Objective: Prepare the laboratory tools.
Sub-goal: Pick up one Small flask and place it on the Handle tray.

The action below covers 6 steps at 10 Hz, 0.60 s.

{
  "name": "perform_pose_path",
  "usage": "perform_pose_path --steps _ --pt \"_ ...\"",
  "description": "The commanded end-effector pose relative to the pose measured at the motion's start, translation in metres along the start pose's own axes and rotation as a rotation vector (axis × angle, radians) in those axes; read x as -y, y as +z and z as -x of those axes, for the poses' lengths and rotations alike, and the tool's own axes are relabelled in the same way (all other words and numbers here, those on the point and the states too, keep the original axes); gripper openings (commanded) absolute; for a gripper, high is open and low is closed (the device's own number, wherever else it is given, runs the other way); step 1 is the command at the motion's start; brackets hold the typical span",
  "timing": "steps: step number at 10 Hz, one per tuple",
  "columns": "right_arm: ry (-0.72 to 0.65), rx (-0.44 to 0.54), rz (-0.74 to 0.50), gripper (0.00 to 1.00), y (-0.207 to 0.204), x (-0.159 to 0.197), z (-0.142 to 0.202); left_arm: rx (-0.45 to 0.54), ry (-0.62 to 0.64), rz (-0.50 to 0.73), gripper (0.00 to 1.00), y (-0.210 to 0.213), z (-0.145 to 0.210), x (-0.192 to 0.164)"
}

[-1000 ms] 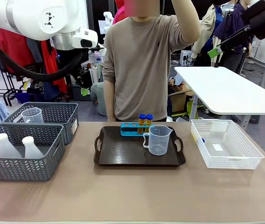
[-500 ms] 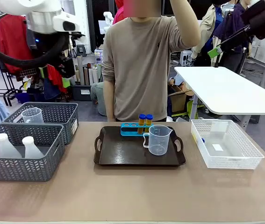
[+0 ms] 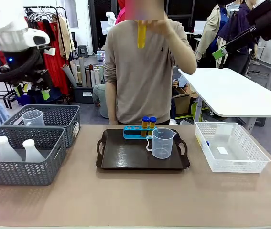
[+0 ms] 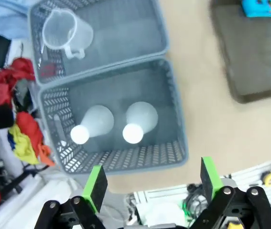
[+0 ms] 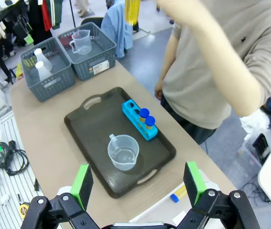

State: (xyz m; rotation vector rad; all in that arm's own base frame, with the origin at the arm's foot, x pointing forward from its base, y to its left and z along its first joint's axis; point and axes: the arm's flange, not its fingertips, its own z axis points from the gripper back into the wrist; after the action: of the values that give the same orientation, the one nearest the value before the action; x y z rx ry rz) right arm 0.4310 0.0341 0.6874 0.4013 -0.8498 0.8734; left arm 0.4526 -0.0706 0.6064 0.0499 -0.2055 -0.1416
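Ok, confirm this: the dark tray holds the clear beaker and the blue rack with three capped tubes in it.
Wrong on the count: the blue rack holds two capped tubes, not three, as the front view shows. The clear beaker and the rack do sit on the dark tray.

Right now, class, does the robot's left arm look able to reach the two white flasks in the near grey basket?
Probably yes. The left arm's open jaws hang above the flasks, which stand upright in the open-topped basket with nothing over them.
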Motion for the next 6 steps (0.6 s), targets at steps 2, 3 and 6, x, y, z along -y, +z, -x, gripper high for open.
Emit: perform_pose_path --steps 2,3,6 --pt "0.001 0.013 -0.007 1.0 0.0 -0.001 0.0 0.04 0.122 -0.016 1.0 -0.044 0.013 -0.011" --pt "0.001 0.013 -0.007 1.0 0.0 -0.001 0.0 0.045 0.116 0.002 1.0 -0.06 0.011 -0.014" --pt "0.001 0.013 -0.007 1.0 0.0 -0.001 0.0 -0.059 0.214 0.006 1.0 -0.105 0.014 -0.021"
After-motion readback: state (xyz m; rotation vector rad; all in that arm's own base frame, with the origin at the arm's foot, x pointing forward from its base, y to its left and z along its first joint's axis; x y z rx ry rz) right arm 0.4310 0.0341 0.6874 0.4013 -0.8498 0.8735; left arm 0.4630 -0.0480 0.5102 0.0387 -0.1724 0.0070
